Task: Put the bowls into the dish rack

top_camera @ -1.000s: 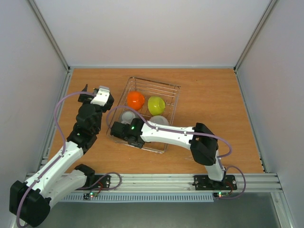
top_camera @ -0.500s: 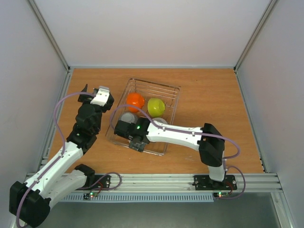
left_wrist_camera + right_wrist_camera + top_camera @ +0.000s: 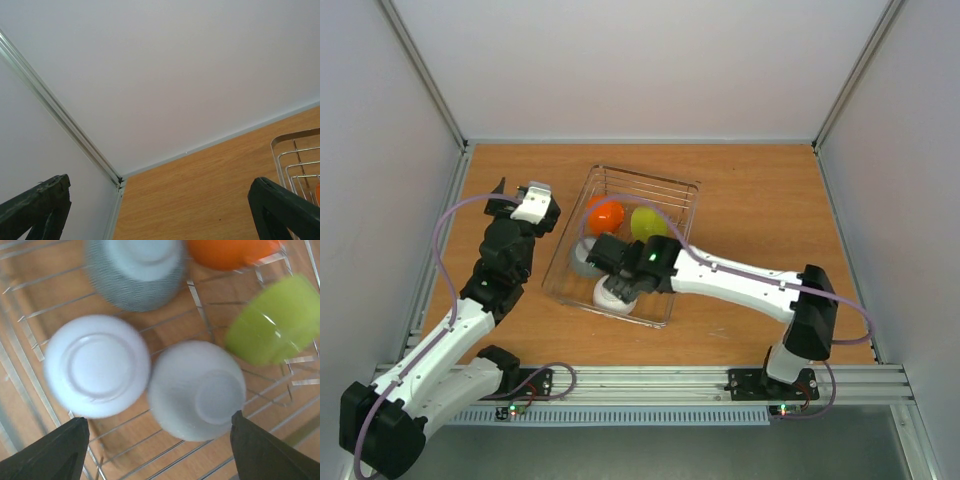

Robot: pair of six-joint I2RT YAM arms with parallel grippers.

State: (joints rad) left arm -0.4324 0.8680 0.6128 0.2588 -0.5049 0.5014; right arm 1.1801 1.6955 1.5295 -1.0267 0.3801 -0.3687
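The dish rack [image 3: 650, 177] stands mid-table. In the right wrist view all five bowls lie on its wires [image 3: 199, 302]: the grey bowl [image 3: 135, 270] and two white bowls upside down, the orange bowl [image 3: 227, 252] and the lime green bowl [image 3: 275, 320] tipped on their sides. My right gripper [image 3: 160, 455] hangs open and empty just above the white bowls. In the top view it [image 3: 610, 262] is over the rack's near half and hides one white bowl. My left gripper [image 3: 500, 192] is open and empty, left of the rack.
The left wrist view shows the far-left table corner, the white walls and the rack's corner [image 3: 295, 155]. Metal frame posts and white walls bound the table on three sides. Bare wood lies right of the rack.
My right gripper has drawn back from the rack's near-left corner, up and to the right. A white bowl now shows there on the wires. The left arm has not moved.
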